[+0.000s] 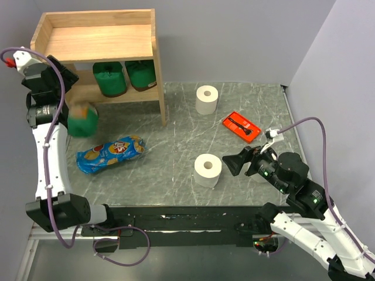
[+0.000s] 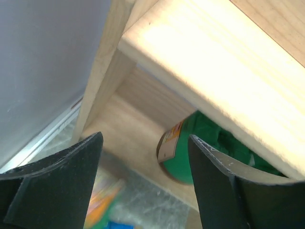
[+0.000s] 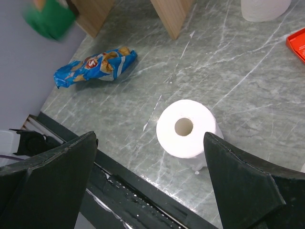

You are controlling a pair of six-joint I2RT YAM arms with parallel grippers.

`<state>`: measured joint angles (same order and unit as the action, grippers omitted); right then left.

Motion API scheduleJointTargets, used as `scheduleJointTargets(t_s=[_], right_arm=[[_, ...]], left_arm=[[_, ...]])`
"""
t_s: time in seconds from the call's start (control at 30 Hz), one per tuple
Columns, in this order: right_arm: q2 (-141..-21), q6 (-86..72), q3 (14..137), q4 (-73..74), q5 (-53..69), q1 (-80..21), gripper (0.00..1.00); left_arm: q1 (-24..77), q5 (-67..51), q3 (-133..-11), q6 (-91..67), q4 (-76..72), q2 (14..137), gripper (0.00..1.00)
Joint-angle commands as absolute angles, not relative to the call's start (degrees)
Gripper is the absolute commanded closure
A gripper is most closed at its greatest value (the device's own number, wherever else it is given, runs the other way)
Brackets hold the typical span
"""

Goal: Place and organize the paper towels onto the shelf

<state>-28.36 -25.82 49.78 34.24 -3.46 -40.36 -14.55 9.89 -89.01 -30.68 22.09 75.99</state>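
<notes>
Currently stocking shelf (image 1: 158,88) at far-left corner, left gripper (image 2: 143,143) spread, empty; right gripper (image 3: 150,138) agape, aimed at near-edge white roll (image 3: 185,145). Next, probably: lower, clamp, carry.

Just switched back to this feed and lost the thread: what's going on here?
The first green roll and second green roll sit on the lower tier of the shelf. A third green roll shows blurred in front of the shelf near the left gripper, whose fingers are wide open with nothing between them, so it looks loose, not held. The right gripper is open and aimed at the near white roll, not closed on it. The far white roll stands on the table beyond it.
</notes>
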Motion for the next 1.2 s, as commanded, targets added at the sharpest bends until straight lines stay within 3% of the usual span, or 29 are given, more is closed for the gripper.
scheduleJointTargets(t_s=[0.0, 0.23, 0.43, 0.63, 0.87, 1.17], right_arm=[[-26.6, -26.4, 51.5, 34.2, -4.0, -40.6, 0.00], [-25.8, -26.0, 50.2, 34.2, -3.8, -40.6, 0.00], [-26.8, -26.0, 49.6, 33.8, -2.2, -40.6, 0.00], [-25.6, -25.9, 48.5, 33.3, -1.4, -40.6, 0.00], [-26.7, -25.0, 49.7, 33.8, -0.7, -40.6, 0.00], [-27.9, -24.9, 50.8, 33.7, -0.4, -40.6, 0.00]], left_arm=[[-14.7, 9.6, -86.0, -32.1, 33.1, 71.3, 0.23], [-15.0, 8.5, -69.0, -35.3, 31.3, 57.8, 0.16], [-17.6, 14.2, -64.0, -44.8, 36.1, 59.1, 0.04], [-25.0, 15.5, -54.7, -46.2, 29.9, 57.7, 0.03], [-26.5, 10.4, -40.4, -48.6, 6.2, 50.9, 0.03], [-35.8, 1.6, -32.3, -49.2, -1.2, 51.4, 0.05]])
